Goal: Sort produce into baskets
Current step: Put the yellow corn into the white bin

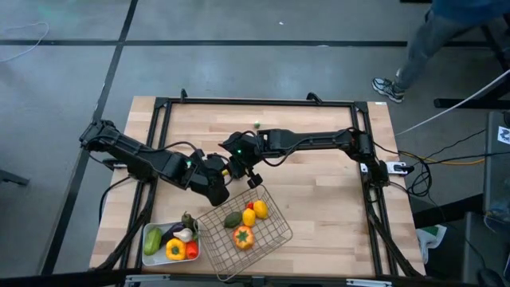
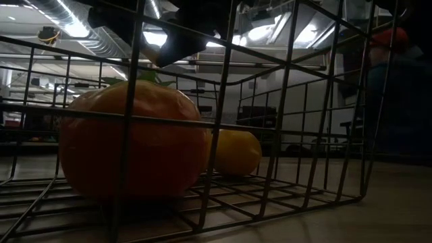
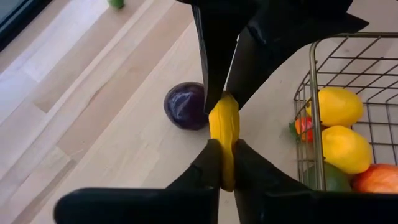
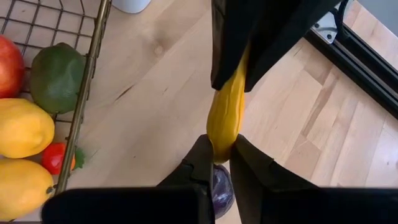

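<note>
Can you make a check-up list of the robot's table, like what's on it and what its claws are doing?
Surface: wooden table in a black frame.
Job's things: wire basket holds two lemons, an orange pepper, a green piece and a small red piece. White tray holds a cucumber, an eggplant, a yellow pepper and more. A purple onion sits on the wood.
Clutter: one small green piece far from the baskets.
Grippers: left claw and right claw each pinch one end of a long yellow vegetable, held between them.
Cables: cords trail off the table's right side.
Surroundings: a person's legs on the grey floor.
</note>
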Available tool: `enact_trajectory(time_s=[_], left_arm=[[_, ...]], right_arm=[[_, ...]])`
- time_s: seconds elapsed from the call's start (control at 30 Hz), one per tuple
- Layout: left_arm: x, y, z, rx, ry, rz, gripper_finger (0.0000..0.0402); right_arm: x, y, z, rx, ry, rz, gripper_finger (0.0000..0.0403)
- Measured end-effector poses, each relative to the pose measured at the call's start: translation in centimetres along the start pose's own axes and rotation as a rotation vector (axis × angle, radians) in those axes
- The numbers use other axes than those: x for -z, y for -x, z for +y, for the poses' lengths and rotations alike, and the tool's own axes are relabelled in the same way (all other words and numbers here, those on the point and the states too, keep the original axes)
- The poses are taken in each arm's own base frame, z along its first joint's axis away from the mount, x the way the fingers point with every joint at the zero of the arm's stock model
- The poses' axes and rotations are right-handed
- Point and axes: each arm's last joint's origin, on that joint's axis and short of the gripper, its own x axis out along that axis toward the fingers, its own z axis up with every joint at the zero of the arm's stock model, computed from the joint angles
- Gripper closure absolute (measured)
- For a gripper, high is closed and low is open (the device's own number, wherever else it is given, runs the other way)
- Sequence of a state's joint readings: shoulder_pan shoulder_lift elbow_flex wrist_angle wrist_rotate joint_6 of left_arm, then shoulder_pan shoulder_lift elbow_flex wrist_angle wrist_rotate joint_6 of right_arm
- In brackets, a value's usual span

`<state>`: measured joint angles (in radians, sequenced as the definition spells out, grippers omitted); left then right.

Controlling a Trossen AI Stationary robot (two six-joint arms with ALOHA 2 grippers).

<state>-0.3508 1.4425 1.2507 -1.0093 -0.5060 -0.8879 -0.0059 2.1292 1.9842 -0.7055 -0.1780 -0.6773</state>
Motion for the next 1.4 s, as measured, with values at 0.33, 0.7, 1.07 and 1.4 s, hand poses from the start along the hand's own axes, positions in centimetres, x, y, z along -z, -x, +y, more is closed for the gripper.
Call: enact_trajectory(time_s=[0.33,0.7,1.07,1.4], left_arm=[[0.0,0.0,0.0,0.0,-0.003,0.0,0.0361],[0.1,0.3,-0.1,0.058,-0.027,0.086,0.0371],[1.9,3.0,-1.0,0.311,0.119,0.615,0.0374],[4.8,5.5,-2.9,0.335,0.235,0.814,0.0363]], right_arm=[[0.0,0.0,0.0,0.0,-0.001,-0.001,0.0347],[0.0,0.0,-0.2,0.074,-0.073,0.035,0.0219],[2.2,0.5,-1.8,0.149,-0.109,0.186,0.0207],[4.5,1.2,-3.6,0.154,-0.166,0.247,0.021]])
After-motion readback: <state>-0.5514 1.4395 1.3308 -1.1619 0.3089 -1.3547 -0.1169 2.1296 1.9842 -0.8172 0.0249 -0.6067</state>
